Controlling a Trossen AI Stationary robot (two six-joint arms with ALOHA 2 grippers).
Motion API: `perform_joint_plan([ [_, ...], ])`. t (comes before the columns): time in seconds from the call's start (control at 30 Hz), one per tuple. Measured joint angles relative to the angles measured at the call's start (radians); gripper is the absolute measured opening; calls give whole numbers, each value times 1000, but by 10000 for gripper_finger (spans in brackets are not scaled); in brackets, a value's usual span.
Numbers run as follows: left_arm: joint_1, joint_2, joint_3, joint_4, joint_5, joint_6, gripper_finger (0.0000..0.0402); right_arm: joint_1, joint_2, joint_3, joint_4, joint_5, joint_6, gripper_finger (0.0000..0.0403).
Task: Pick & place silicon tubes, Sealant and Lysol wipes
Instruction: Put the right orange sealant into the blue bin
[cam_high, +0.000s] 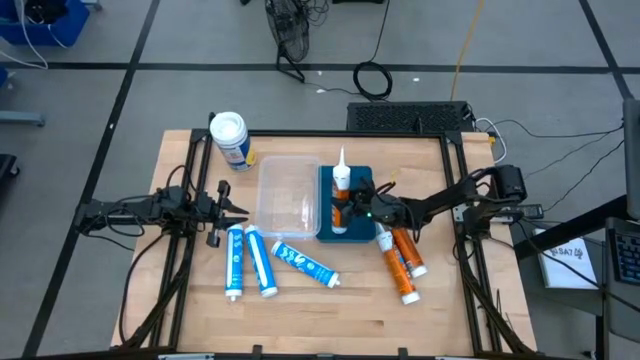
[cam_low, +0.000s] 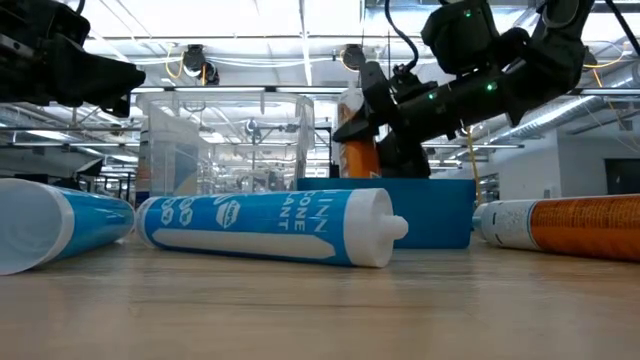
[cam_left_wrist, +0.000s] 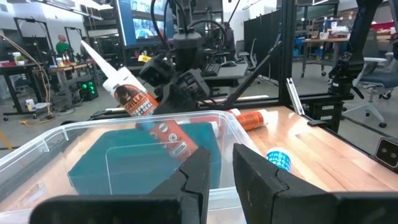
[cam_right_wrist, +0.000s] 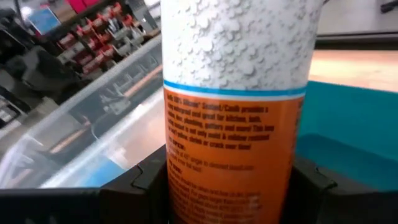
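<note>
**Right gripper holds a sealant tube over the blue bin**

Right gripper is clamped on an orange-and-white sealant tube, fingers pressed on either side of its body in my right wrist view. I read the tube as held above the blue bin, nozzle tilted away from the arm toward the far edge of the table. Its long axis runs roughly along the bin's length, so lowering it should seat it, I judge.

Left gripper waits just beside the clear bin, fingers only slightly apart and empty. Three blue-and-white silicone tubes lie nearer that arm. Two more orange tubes rest by the right arm. Lysol wipes stand upright at the far left corner.
</note>
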Motion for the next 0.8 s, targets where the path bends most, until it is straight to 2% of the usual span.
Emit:
perform_joint_plan([
  [0.3, 0, 0, 0, 0, 0, 0, 76, 2, 14, 0, 45, -3, 21, 200],
  [0.5, 0, 0, 0, 0, 0, 0, 76, 16, 14, 0, 41, -57, 83, 200],
  [0.8, 0, 0, 0, 0, 0, 0, 76, 29, 14, 0, -41, -57, 91, 199],
])
